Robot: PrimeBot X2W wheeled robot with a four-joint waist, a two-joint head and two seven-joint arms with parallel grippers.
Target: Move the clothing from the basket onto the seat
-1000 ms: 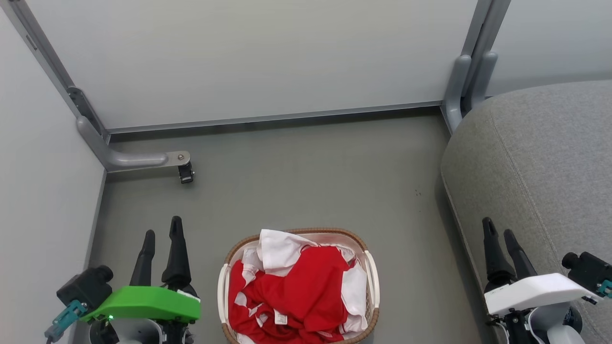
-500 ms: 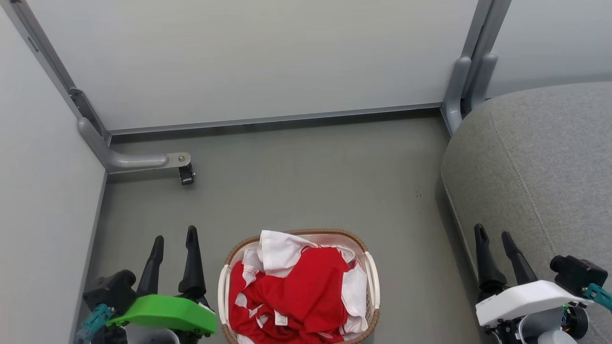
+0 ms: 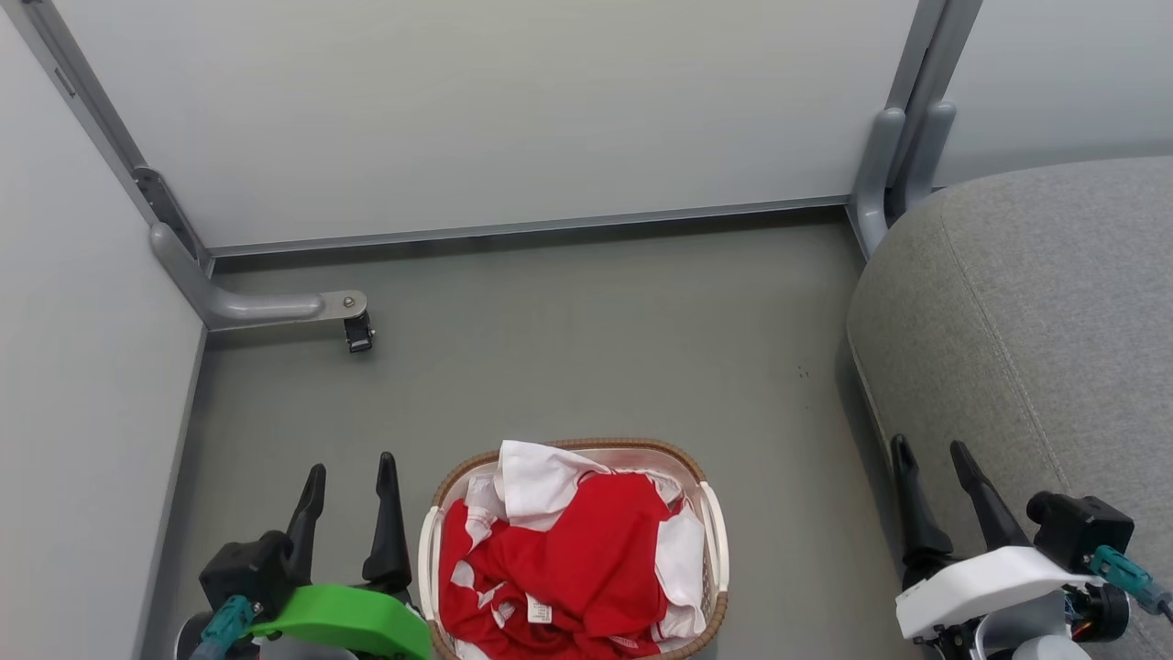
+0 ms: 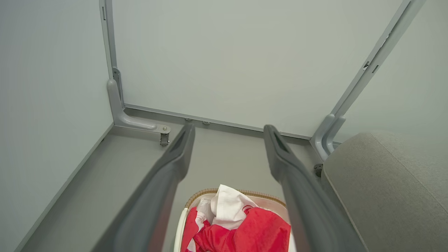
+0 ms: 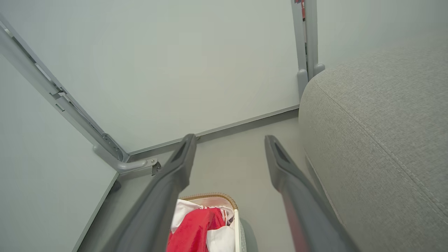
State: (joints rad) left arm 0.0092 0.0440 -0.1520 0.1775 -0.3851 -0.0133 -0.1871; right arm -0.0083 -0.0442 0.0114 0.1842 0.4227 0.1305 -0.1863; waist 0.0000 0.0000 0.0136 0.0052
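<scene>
The clothing [image 3: 573, 564], red with white panels, lies heaped in the basket [image 3: 706, 541] on the floor at the bottom middle of the head view. My left gripper [image 3: 351, 469] stands open just left of the basket, fingers apart with nothing between them. My right gripper [image 3: 929, 447] is open to the right of the basket, at the front edge of the grey seat [image 3: 1035, 312]. In the left wrist view the clothing [image 4: 245, 231] and basket [image 4: 189, 204] lie below the open left gripper [image 4: 229, 128], seat [image 4: 385, 185] at right. The right wrist view has the clothing [image 5: 194, 227], basket [image 5: 236, 224], seat [image 5: 378, 122] and the open right gripper [image 5: 229, 138].
Pale partition panels [image 3: 476, 110] close off the back and left. A grey support foot with a small black caster [image 3: 356, 332] sticks out onto the floor at the left. Another grey post [image 3: 884, 165] stands by the seat's far corner. Grey floor [image 3: 596, 348] lies between basket and panels.
My left gripper has shifted right and down toward the basket. My right gripper has drifted slightly left at the seat's edge. Basket and clothing are unchanged.
</scene>
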